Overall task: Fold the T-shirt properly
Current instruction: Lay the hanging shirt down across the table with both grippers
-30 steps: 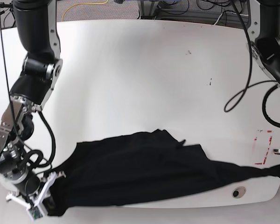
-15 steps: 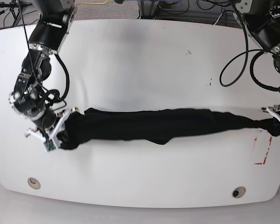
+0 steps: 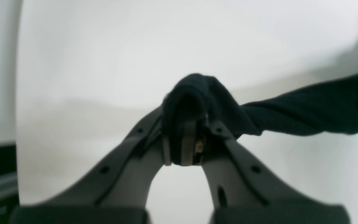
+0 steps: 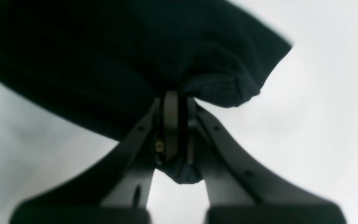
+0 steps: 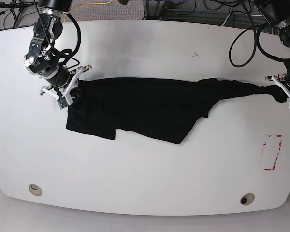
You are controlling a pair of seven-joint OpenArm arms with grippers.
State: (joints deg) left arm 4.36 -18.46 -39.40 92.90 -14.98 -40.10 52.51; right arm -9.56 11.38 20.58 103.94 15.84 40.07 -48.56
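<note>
- My left gripper (image 5: 282,92) was clamped on one end of the T-shirt (image 5: 145,106), out near the table's (image 5: 150,48) edge on the base view's right; the pinched cloth there was drawn into a thin rope.
- From my left wrist, the jaws stood together with a dark bunch of fabric (image 3: 194,102) humped over the fingertips and a band of it leading off to the right above the white surface.
- My right gripper (image 5: 67,94) was clamped on the other end of the shirt, on the base view's left.
- From my right wrist, the jaws stood together on a fold of cloth (image 4: 216,90), with a small tuft hanging below the fingertips and the rest filling the upper left.
- The T-shirt stretched between my two claws across the far half of the table, its lower part spread flat on the tabletop.
</note>
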